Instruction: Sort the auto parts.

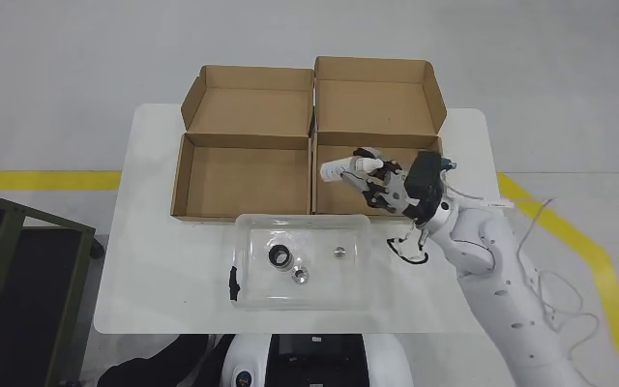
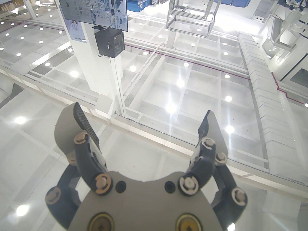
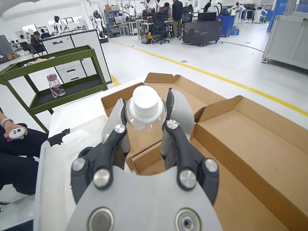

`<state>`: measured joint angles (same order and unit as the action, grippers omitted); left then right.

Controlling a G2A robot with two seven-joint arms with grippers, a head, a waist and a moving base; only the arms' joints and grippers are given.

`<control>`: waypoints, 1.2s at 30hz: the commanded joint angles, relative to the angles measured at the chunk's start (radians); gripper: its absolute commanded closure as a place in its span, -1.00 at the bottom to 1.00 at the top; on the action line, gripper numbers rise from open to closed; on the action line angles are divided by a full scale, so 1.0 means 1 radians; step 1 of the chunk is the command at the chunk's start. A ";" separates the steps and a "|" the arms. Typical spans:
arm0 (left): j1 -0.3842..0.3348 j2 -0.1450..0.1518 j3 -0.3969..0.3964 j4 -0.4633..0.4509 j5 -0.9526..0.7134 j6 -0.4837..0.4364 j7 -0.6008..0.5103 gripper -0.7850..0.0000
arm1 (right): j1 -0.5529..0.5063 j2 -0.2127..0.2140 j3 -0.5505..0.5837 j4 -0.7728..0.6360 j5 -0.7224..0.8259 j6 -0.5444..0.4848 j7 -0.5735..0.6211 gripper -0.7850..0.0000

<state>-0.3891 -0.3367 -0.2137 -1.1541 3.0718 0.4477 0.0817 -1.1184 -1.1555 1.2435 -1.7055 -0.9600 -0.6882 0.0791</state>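
Auto parts are my job here, and one of them, the capped part point(image 3: 145, 109), is pinched in my right hand point(image 3: 146, 98). It has a clear rounded body and a white cap. One finger presses on each side of the clear body, and its uncapped end sticks out past the fingertips. The part hangs in the air and touches nothing except the fingers.

From the top view, that hand sits over the right box point(image 1: 334, 198), an open cardboard box with its lid folded back. It is on the side nearest the wall shared with the left box point(image 1: 242, 179), and the uncapped end points toward that neighbour. The two boxes stand touching, side by side, at the far part of the white surface point(image 1: 145, 242).

Just in front of the boxes, closer to me, lies a clear tray point(image 1: 300, 219). Inside it I can see a black ring point(image 1: 280, 257) toward the left, a small metal piece point(image 1: 302, 275) just beside it, and a second metal piece point(image 1: 339, 252) farther right. All three are apart from one another. A strip of black tape point(image 1: 233, 282) is stuck on the tray's near left corner.

My left hand point(image 2: 142, 109) is spread wide with nothing between its ridged fingers, and it is aimed up at the ceiling.
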 commanded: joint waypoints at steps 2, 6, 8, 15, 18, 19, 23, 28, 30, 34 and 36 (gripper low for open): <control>0.000 0.000 0.000 0.000 0.000 0.000 0.000 -1.00 | 0.020 -0.002 -0.010 0.027 -0.018 0.035 0.023 1.00; 0.000 0.000 0.000 0.000 0.000 0.000 0.000 -1.00 | 0.045 -0.004 -0.020 0.062 -0.033 0.061 0.075 1.00; 0.000 0.000 0.000 0.000 0.000 0.000 0.000 -1.00 | 0.057 -0.004 -0.027 0.079 -0.035 0.064 0.104 1.00; 0.000 0.000 0.000 0.000 0.000 0.000 0.000 -1.00 | 0.092 -0.009 -0.068 0.132 -0.058 0.082 0.170 1.00; 0.000 0.000 0.000 0.000 0.000 0.000 0.000 -1.00 | 0.107 -0.013 -0.091 0.151 -0.084 0.097 0.181 1.00; 0.000 0.000 0.000 0.000 0.000 0.000 0.000 -1.00 | 0.114 -0.014 -0.098 0.155 -0.102 0.106 0.190 1.00; 0.000 0.000 0.000 0.000 0.000 0.000 0.000 -1.00 | 0.146 -0.019 -0.131 0.161 -0.169 0.134 0.225 1.00; 0.000 0.000 0.000 0.000 0.000 0.000 0.000 -1.00 | 0.183 -0.027 -0.167 0.186 -0.194 0.149 0.262 1.00; 0.000 0.000 0.000 0.000 0.000 0.000 0.000 -1.00 | 0.194 -0.031 -0.178 0.202 -0.191 0.151 0.273 1.00; 0.000 0.000 0.000 0.000 0.000 0.000 0.000 -1.00 | 0.214 -0.036 -0.196 0.229 -0.190 0.156 0.297 1.00; 0.000 0.000 0.000 0.000 0.000 0.000 0.000 -1.00 | 0.222 -0.039 -0.203 0.238 -0.189 0.162 0.303 1.00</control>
<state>-0.3891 -0.3367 -0.2137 -1.1541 3.0718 0.4477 0.0817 -0.9002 -1.1932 1.0437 -1.4722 -1.1490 -0.5299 0.3794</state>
